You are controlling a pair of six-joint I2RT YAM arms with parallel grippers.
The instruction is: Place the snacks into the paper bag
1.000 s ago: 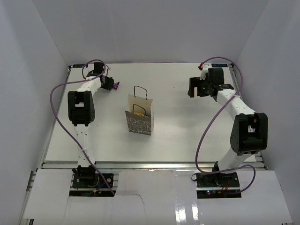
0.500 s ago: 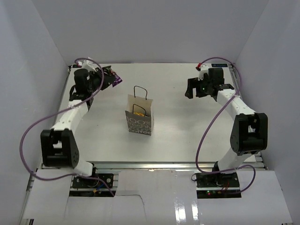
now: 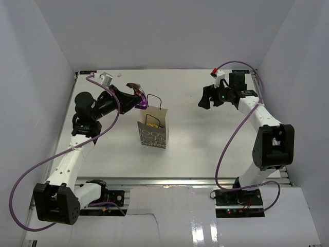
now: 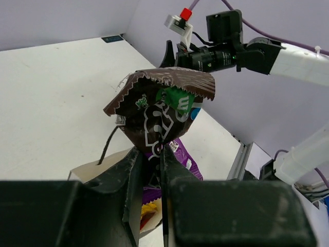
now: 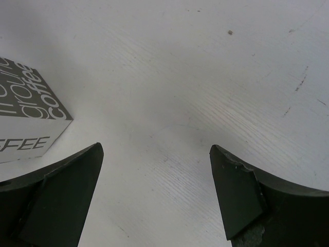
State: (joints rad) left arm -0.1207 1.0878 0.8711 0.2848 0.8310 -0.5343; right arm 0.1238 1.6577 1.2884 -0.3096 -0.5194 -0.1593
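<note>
My left gripper [image 3: 138,98] is shut on dark snack packets: a brown one [image 4: 159,110] with a purple one [image 4: 182,159] behind it. It holds them [image 3: 140,99] in the air just above and left of the paper bag's [image 3: 153,135] open top. A yellow packet [image 3: 151,123] lies inside the bag, also in the left wrist view [image 4: 146,211]. My right gripper [image 3: 207,99] is open and empty above the bare table to the bag's right. The bag's lettered corner [image 5: 28,110] shows at the left of the right wrist view.
White walls enclose the table [image 3: 205,149] on the left, back and right. A metal rail [image 3: 169,181] runs along the near edge. Purple cables loop from both arms.
My left arm has swung from the back left corner toward the bag, carrying the dark packets up and to the right. My right gripper has shifted slightly left.
</note>
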